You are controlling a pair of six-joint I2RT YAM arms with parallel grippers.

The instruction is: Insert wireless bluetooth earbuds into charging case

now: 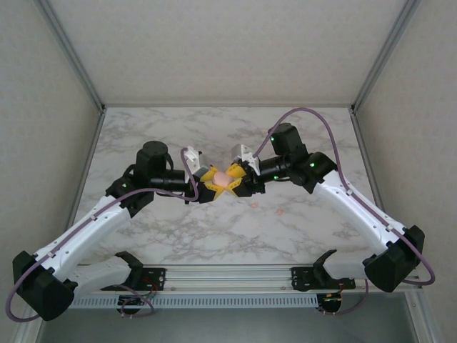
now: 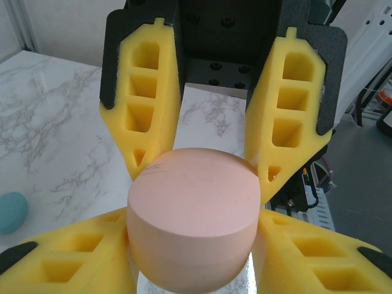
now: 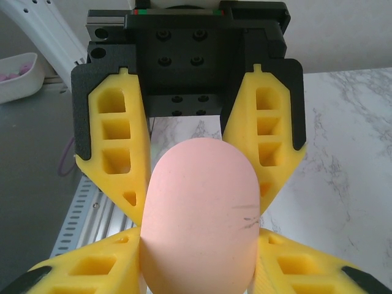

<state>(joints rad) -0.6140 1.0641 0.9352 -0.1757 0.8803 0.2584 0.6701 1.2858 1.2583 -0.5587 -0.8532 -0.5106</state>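
Note:
A salmon-pink oval charging case (image 1: 223, 176) hangs in the air above the middle of the table, lid closed, held from both sides. My left gripper (image 1: 211, 183) is shut on one side of it and my right gripper (image 1: 240, 179) on the other. In the left wrist view the case (image 2: 193, 211) sits between my lower yellow fingers (image 2: 79, 257), with the right gripper's fingers above it. The right wrist view shows the case (image 3: 199, 214) as a tall rounded shape. A teal rounded thing (image 2: 11, 211) lies on the table; I cannot tell whether it is an earbud or a case.
The marble table (image 1: 300, 229) lies below the held case. A white tray (image 3: 18, 76) with small pink pieces stands off the table's near side. The metal rail (image 1: 228, 275) with the arm bases runs along the near edge.

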